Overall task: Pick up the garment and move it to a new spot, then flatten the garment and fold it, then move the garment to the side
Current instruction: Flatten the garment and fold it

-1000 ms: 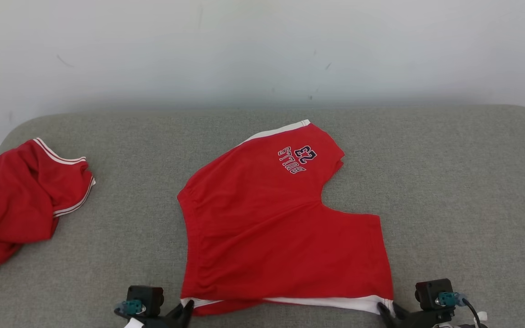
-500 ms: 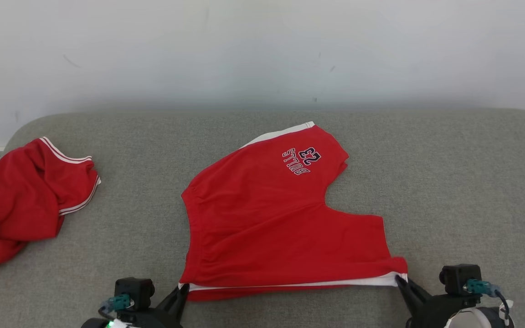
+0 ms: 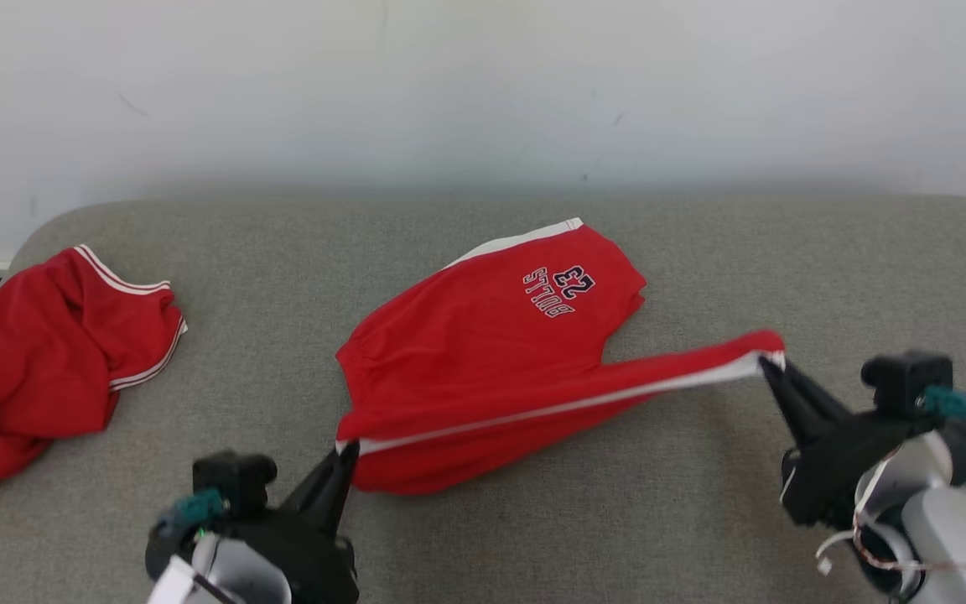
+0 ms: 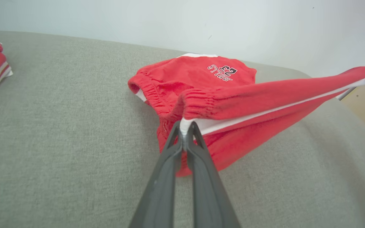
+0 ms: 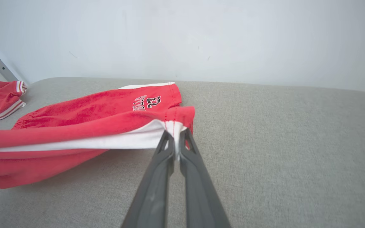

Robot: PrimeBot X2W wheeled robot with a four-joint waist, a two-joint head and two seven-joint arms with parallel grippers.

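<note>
I have both grippers pressed shut on the red shorts (image 3: 483, 352). My left gripper (image 3: 349, 449) pinches one end of the white-striped edge and my right gripper (image 3: 768, 362) the other, with the edge taut between them. The rest lies on the grey cushion (image 3: 701, 503) beyond the fingertips. Both bites look thin, so I judge a harder pull could slip a corner free.

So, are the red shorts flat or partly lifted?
Partly lifted: the left tool and right tool hold the shorts by the white edge, off the cushion.
</note>
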